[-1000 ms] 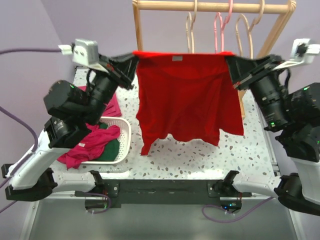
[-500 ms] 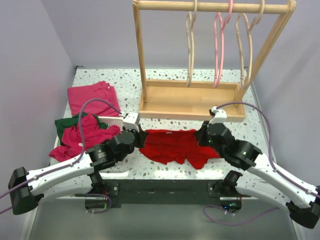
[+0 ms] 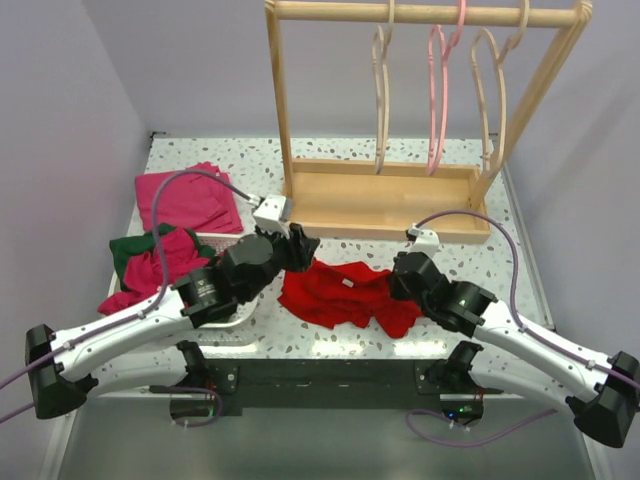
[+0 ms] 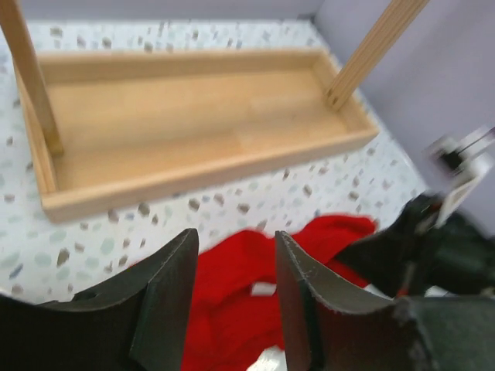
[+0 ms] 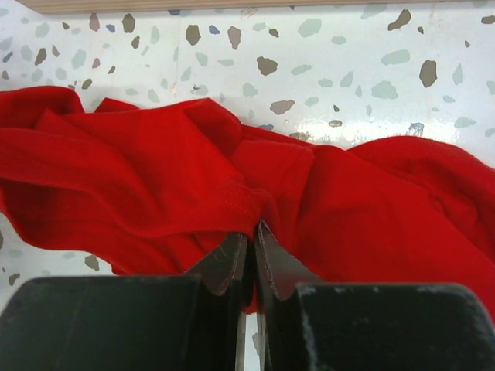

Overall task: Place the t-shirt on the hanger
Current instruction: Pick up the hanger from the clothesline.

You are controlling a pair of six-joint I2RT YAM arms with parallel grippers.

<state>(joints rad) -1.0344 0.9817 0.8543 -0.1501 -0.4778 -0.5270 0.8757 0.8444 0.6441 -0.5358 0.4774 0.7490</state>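
The red t-shirt (image 3: pixel 335 295) lies crumpled on the table in front of the wooden rack. It also shows in the left wrist view (image 4: pixel 232 297) and the right wrist view (image 5: pixel 147 178). My left gripper (image 3: pixel 301 247) is open and empty well above the shirt's left far edge; its jaws (image 4: pixel 236 267) stand apart with red cloth seen between them. My right gripper (image 3: pixel 397 283) is shut on a fold of the shirt's right side (image 5: pixel 251 230). A pale wood hanger (image 3: pixel 380 90) hangs on the rack rail, and another one (image 3: pixel 493 85) hangs further right.
A pink hanger (image 3: pixel 437 90) hangs between the two pale ones. The rack's wooden base tray (image 3: pixel 380 210) stands just behind the shirt and spans the upper half of the left wrist view (image 4: pixel 193 124). A white basket (image 3: pixel 218 239) with magenta and dark green garments (image 3: pixel 150 265) sits left. A magenta garment (image 3: pixel 185 198) lies at far left.
The shirt, held up spread between both grippers a second ago, has come down onto the table. My left gripper has let go and moved off toward the rack. My right gripper still holds the cloth.
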